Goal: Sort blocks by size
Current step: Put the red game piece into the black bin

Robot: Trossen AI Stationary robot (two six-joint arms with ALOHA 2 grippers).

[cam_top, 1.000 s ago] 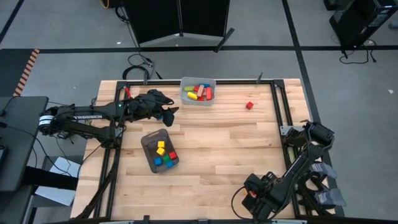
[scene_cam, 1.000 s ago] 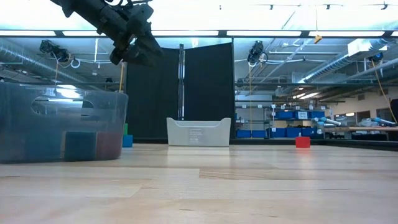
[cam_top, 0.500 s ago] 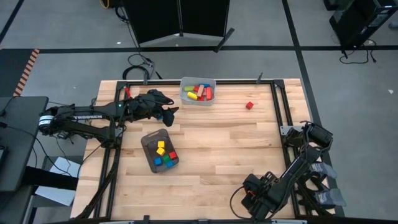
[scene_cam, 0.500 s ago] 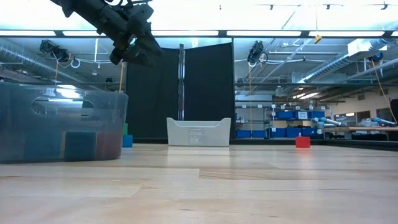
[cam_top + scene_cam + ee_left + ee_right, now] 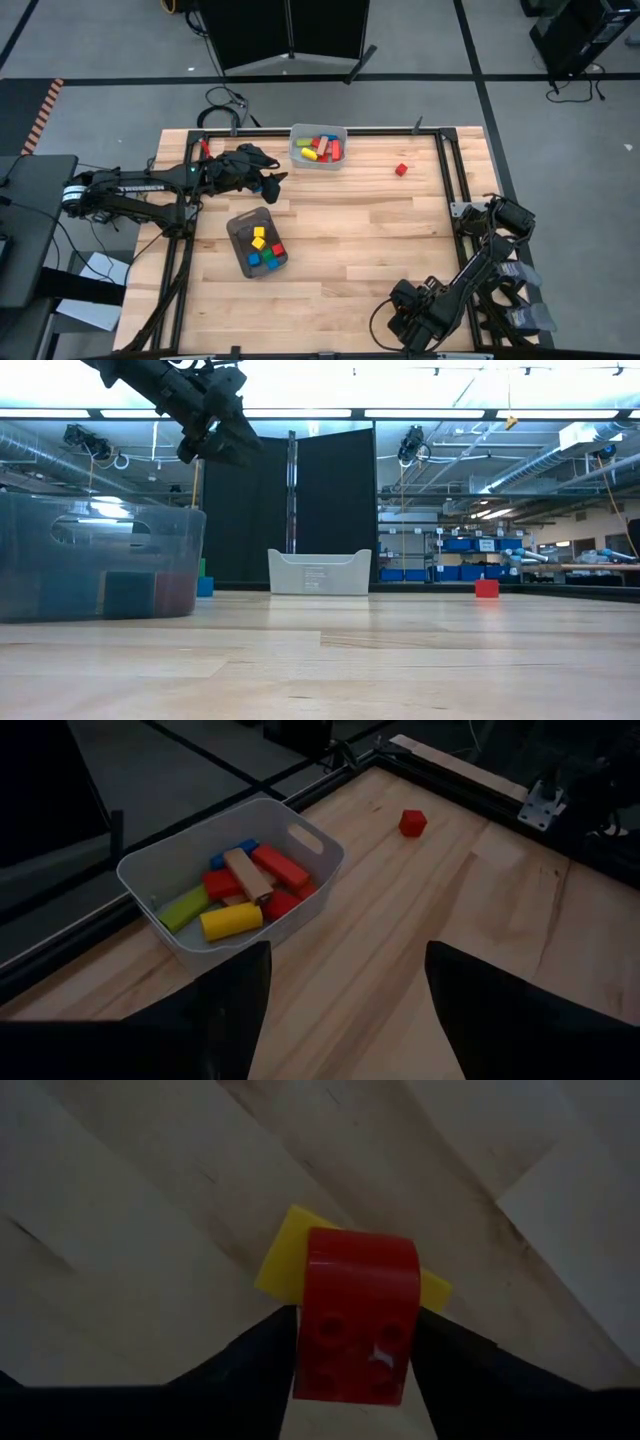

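At the table's left side, the left arm reached in from beyond the edge, its left gripper point(image 5: 272, 183) hanging above the wood between the two containers with its fingers point(image 5: 225, 1010) spread apart and nothing between them. In the low view it point(image 5: 225, 435) hung high over the translucent dark grey tray point(image 5: 95, 560) in the foreground.

Just below that gripper in the high view sat the same tray point(image 5: 240, 224), set at a slant, holding the little cubes point(image 5: 264, 250): yellow, red, blue and green ones clustered together.

Toward the far edge, right of the left gripper, stood the light grey-blue bin point(image 5: 300, 146), seen up close in the left wrist view point(image 5: 160, 870). Inside lay the longer bars point(image 5: 245, 890): red, yellow, green, blue and one of plain wood, heaped across each other.

Farther right, a lone red cube point(image 5: 401, 170) rested on the bare wood, well apart from both containers; the low view showed it point(image 5: 486, 588) as a small red block in the distance.

At the table's near right corner, the right arm was folded low, its right gripper point(image 5: 405, 322) down at the boards. The right wrist view showed its fingers point(image 5: 262, 1355) flanking a red block point(image 5: 358, 1315) that lay on top of a yellow block point(image 5: 283, 1258) on the table; whether they were pinching the red block or only bracketing it could not be told.
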